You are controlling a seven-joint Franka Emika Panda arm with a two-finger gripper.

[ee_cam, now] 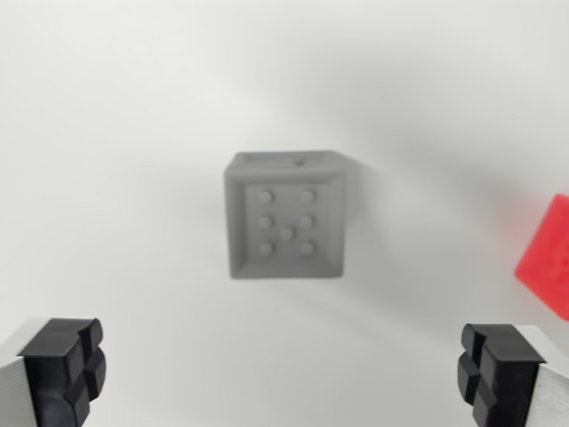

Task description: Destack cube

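My gripper (pixel 284 378) is spread wide and holds nothing; only the two black fingertips (pixel 64 366) show, one in each bottom corner of the frame, with bare white table (pixel 116 160) between them. The grey studded cube (pixel 284 215) sits at the centre of the frame, well above the line between my fingers, its top face toward me with a cluster of round studs. A red cube (pixel 549 249) is cut off by the right edge, well apart from the grey one. The picture is soft, which is my first worry: I cannot tell whether the grey cube is a single block or the top of a stack seen from straight above, so I could judge the grasp height wrong and either close on the lower block or drive my fingers into the table. The cube also looks slightly off from my finger axis, so closing without centring could catch an edge, twist it or topple whatever stands beneath. The red cube seems clear of my sweep, though its full extent is out of view.
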